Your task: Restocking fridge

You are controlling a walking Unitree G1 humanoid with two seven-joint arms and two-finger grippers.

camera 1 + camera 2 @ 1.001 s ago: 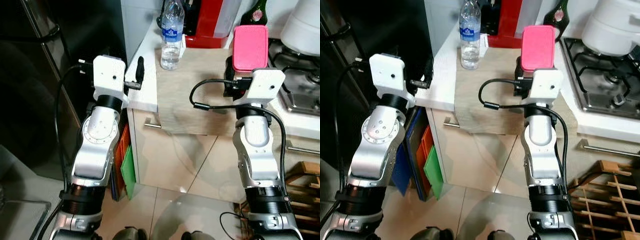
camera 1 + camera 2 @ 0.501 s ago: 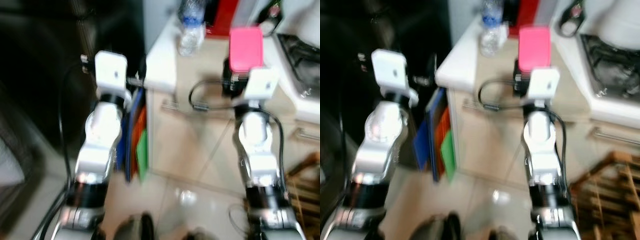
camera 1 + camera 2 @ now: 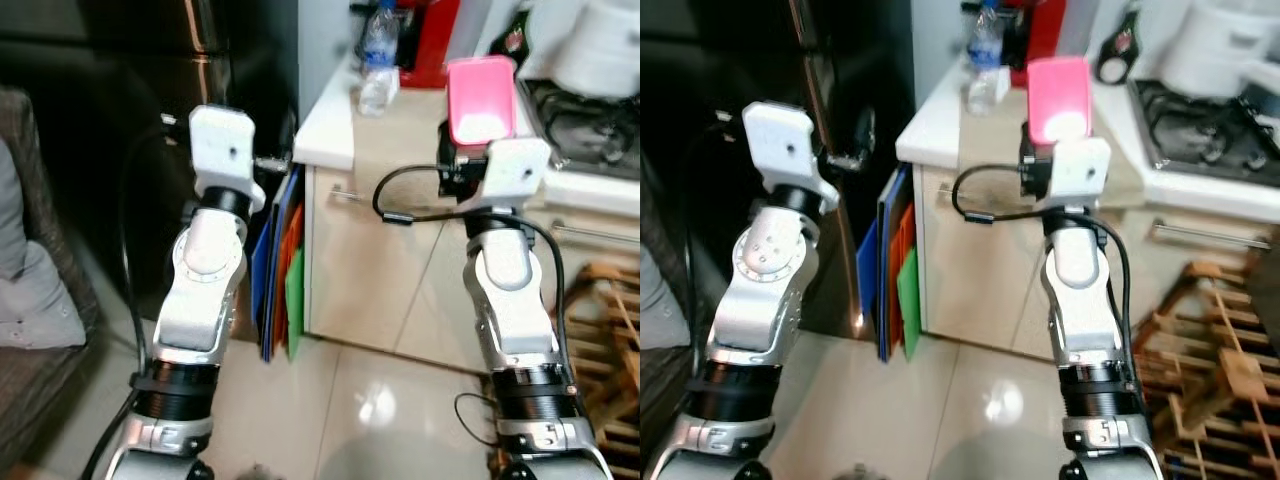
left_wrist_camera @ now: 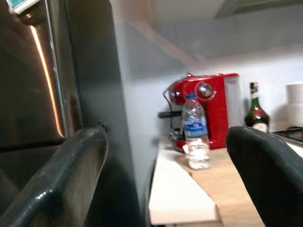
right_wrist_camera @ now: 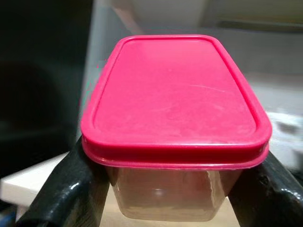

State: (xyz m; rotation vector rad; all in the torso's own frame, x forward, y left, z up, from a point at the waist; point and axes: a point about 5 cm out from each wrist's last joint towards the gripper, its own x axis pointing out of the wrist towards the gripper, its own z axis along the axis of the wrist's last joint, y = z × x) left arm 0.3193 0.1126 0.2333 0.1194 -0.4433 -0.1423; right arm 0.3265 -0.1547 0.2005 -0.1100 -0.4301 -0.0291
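Camera swung left; right gripper [image 5: 165, 189] clamps pink-lidded container [image 5: 173, 106].

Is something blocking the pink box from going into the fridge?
Yes. The dark fridge's door looks closed, so the clear plastic box with the pink lid, held in the right end effector, cannot go in until it opens.

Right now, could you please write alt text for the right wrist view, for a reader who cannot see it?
The right pincer grips a clear plastic box with a pink lid between its two black fingers. Behind it are a blurred white countertop edge and a dark background.
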